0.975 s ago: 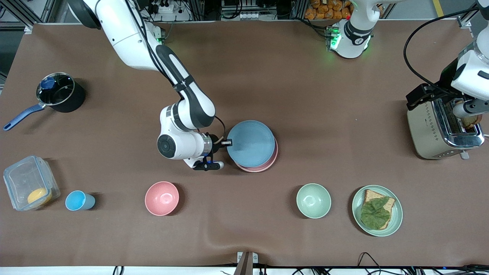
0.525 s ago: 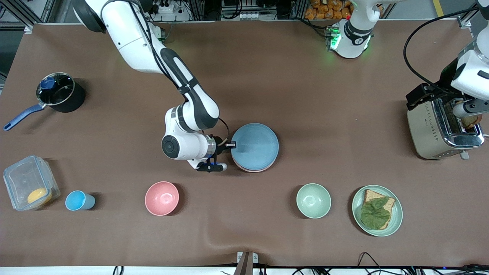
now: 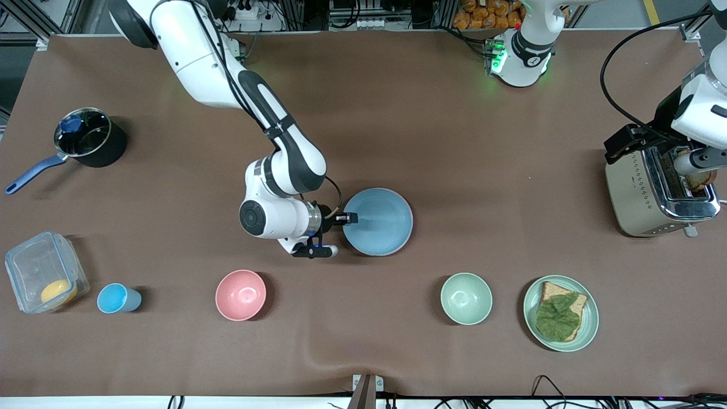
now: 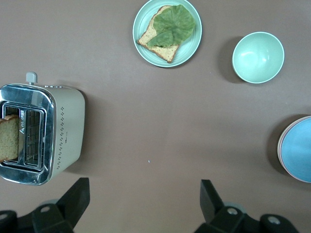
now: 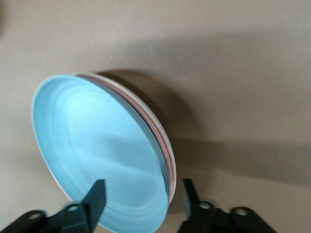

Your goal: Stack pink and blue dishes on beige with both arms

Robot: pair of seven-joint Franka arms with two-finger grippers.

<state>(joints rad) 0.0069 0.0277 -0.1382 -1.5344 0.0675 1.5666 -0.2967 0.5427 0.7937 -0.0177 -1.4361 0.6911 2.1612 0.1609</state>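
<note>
The light blue plate [image 3: 377, 221] lies at mid-table on top of the stack and covers the plates under it in the front view. In the right wrist view the blue plate [image 5: 97, 145] has the pink plate's rim [image 5: 165, 154] and the beige plate's pale rim [image 5: 171, 150] showing beneath its edge. My right gripper [image 3: 347, 217] is open at the stack's rim on the right arm's side. Its fingers [image 5: 95, 199] stand either side of the blue plate's edge. My left gripper [image 4: 144, 183] waits open above bare table by the toaster.
A toaster [image 3: 659, 193] with toast stands at the left arm's end. Nearer the front camera are a green plate with toast [image 3: 560, 313], a green bowl [image 3: 466, 298], a pink bowl [image 3: 241, 295], a blue cup [image 3: 117, 298] and a clear box [image 3: 45, 272]. A pot [image 3: 91, 137] stands at the right arm's end.
The blue plate has come down flat onto the stack and now hides the pink plate. My right gripper has opened. The left arm has not moved.
</note>
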